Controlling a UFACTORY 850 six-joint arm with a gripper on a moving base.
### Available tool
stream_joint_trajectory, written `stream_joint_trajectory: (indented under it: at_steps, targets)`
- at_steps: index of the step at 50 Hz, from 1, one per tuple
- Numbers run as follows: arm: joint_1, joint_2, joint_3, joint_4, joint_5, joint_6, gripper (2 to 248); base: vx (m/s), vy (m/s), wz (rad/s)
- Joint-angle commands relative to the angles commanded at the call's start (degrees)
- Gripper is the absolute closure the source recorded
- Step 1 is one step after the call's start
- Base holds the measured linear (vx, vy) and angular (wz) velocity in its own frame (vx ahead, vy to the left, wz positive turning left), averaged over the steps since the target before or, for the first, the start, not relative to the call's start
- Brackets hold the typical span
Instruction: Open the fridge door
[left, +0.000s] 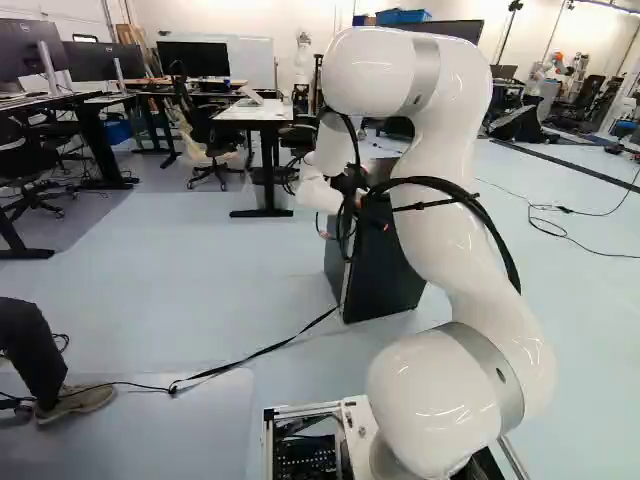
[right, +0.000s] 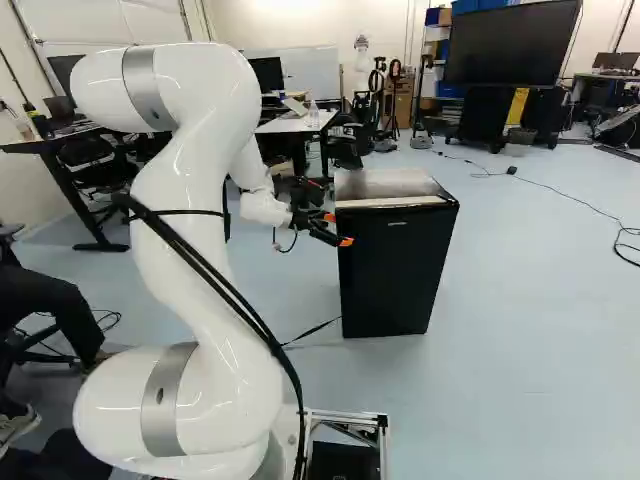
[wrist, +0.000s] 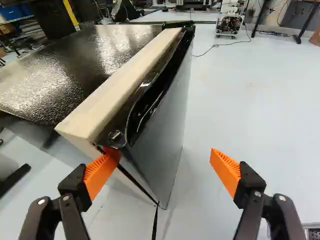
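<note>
My gripper (right: 336, 229) is at the upper side edge of the small black fridge (right: 392, 268) in the right base view. In the wrist view the gripper (wrist: 164, 152) stands open, its fingers wide apart with no grip on anything. One orange pad (wrist: 102, 172) has its tip at the near corner of the fridge door (wrist: 162, 132), by the seam behind the door; whether it presses there I cannot tell. The other finger stands out past the door's front face, over the floor. A cream strip (wrist: 122, 82) runs along the fridge top beside the door's recessed upper edge. The door looks closed.
A black strap (left: 265, 350) runs over the floor from the fridge's foot. A person's leg and shoe (left: 88, 398) are at the left of the left base view. Desks (left: 262, 112) and chairs stand behind. Another robot (left: 303, 55) is farther back.
</note>
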Motion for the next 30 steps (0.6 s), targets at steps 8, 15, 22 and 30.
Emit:
stream_joint_trajectory:
  at_steps: [8, 15, 22, 30]
  targets:
    - [-1.2, 0.6, 1.0, 1.1, 0.0, 0.0, 3, 0.0, 0.0, 0.0]
    - [-2.2, 1.2, 2.0, 3.5, -0.1, 0.0, 3, 0.0, 0.0, 0.0]
    - [-3.4, 1.8, 3.1, 7.3, -0.4, 0.0, 3, -0.001, 0.002, 0.009]
    - [-4.8, 2.5, 4.2, 12.0, -1.0, 0.0, 3, 0.0, 0.0, 0.0]
